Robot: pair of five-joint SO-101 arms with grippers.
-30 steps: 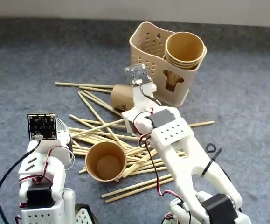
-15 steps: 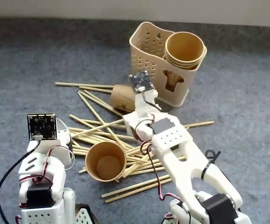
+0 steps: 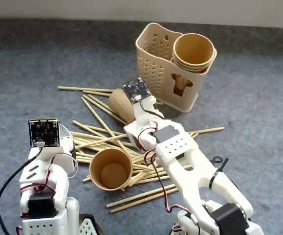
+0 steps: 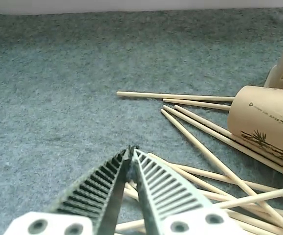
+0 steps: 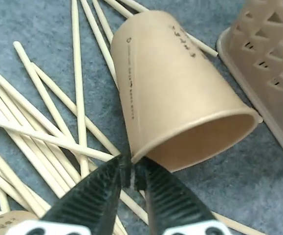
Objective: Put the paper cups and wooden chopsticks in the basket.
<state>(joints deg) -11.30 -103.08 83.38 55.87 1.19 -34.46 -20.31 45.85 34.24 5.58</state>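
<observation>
The right gripper [image 5: 132, 169] pinches the rim of the lying paper cup [image 5: 170, 83] beside the basket [image 5: 268, 58]; the left gripper [image 4: 132, 152] is closed.

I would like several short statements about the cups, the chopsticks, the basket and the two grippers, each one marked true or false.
1. A stack of paper cups stands inside the basket. True.
2. All the wooden chopsticks are in the basket. False: they lie scattered on the grey surface in front of it.
3. The left gripper is shut and holds nothing. True.
4. The cup nearest the right gripper stands upright. False: this lying cup is on its side, and the gripper appears to pinch its rim.
</observation>
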